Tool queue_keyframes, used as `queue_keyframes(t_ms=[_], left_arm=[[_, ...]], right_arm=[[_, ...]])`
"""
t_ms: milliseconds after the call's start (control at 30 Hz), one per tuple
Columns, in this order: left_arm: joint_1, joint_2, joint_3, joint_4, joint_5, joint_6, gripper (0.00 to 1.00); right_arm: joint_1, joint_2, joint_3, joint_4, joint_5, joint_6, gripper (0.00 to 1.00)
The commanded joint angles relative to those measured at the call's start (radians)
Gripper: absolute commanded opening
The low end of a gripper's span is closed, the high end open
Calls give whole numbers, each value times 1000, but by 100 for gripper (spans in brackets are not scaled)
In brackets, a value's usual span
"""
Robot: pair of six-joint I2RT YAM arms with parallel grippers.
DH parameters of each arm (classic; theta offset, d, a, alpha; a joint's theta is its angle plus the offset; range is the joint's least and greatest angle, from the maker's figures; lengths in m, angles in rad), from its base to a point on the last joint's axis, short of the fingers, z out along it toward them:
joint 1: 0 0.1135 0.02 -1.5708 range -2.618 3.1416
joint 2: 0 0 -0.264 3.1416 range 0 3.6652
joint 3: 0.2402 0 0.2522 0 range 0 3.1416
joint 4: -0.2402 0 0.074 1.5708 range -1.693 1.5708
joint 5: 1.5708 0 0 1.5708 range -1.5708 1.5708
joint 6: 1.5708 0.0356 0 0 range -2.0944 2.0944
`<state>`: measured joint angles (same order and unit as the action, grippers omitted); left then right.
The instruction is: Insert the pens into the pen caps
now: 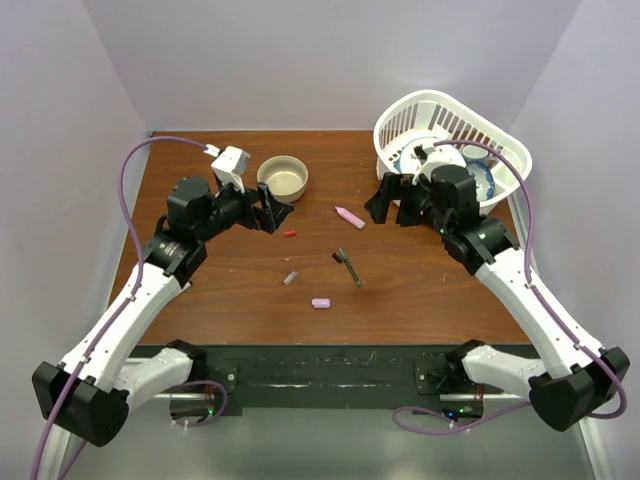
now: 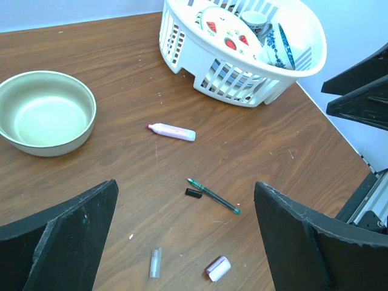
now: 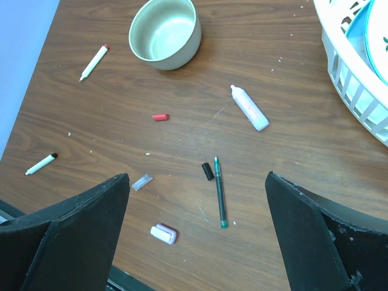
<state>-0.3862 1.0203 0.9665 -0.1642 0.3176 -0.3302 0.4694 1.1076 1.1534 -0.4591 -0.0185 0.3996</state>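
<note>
Top external, left gripper (image 1: 274, 210): released, empty, bowl (image 1: 283, 178) just beside it
Red cap (image 1: 291, 233): just past left fingertips
Grey cap (image 1: 291, 277): between grippers, nearer left
Pink cap (image 1: 321, 303): between grippers, toward arm bases
Dark pen (image 1: 350, 268): midway between both grippers
Pink marker (image 1: 349, 217): near right gripper (image 1: 380, 200) fingertips
Right gripper: released, empty, basket (image 1: 440, 95) just behind it

On the counter (image 1: 430, 290), the bowl (image 1: 283, 178) sits at the rear, left of centre. The basket (image 1: 432, 95) occupies the rear right corner. The marker (image 1: 349, 217) lies between them. The first cap (image 1: 291, 233) lies before the bowl. The pen (image 1: 350, 268) lies mid-counter, with the second cap (image 1: 291, 277) to its left and the third cap (image 1: 321, 303) nearest the arm bases.
</note>
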Motion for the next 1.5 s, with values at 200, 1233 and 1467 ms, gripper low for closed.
queue_keyframes(t_ms=[200,1233,1467], left_arm=[[6,-41,11,-7,-174,-13,100],[6,-210,-46,-11,-469,-3,100],[6,-203,-41,-11,-417,3,100]], right_arm=[[-2,15,61,-6,8,-38,99],[100,1097,730,-268,147,-574,50],[81,1127,720,-251,140,-584,51]])
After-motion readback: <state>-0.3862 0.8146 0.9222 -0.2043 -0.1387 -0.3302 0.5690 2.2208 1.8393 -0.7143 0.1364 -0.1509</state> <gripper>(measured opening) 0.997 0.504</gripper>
